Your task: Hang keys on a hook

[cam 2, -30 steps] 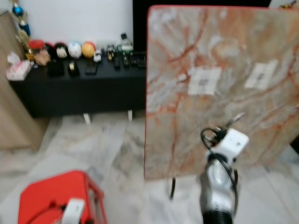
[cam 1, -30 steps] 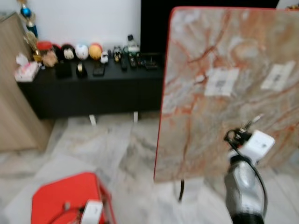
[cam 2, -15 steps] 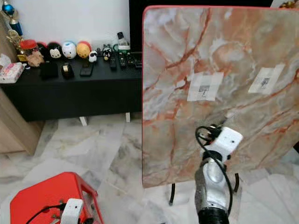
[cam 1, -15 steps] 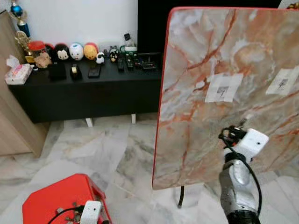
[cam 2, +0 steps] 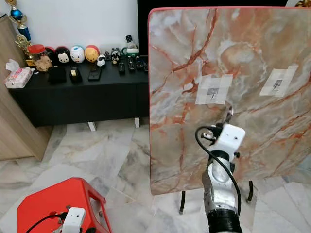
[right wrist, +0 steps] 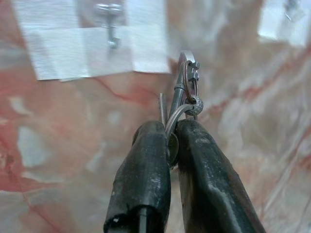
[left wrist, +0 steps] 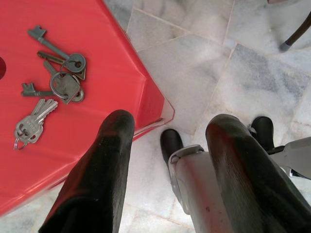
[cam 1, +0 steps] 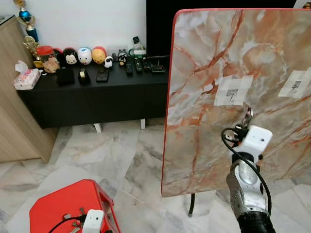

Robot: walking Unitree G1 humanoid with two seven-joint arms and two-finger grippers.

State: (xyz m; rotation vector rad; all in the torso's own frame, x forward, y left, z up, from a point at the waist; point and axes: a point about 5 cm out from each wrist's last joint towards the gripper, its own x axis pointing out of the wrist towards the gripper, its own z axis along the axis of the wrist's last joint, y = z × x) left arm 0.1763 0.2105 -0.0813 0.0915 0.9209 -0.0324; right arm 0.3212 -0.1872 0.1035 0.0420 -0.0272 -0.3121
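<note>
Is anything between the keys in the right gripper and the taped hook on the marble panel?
Nothing visible. The right gripper holds the keys just below the taped hook, with bare marble panel between them.

Bright, even light (wrist background soft)

marble board [cam 1: 272, 58] cut off right, hook [right wrist: 110, 24] blurred
</note>
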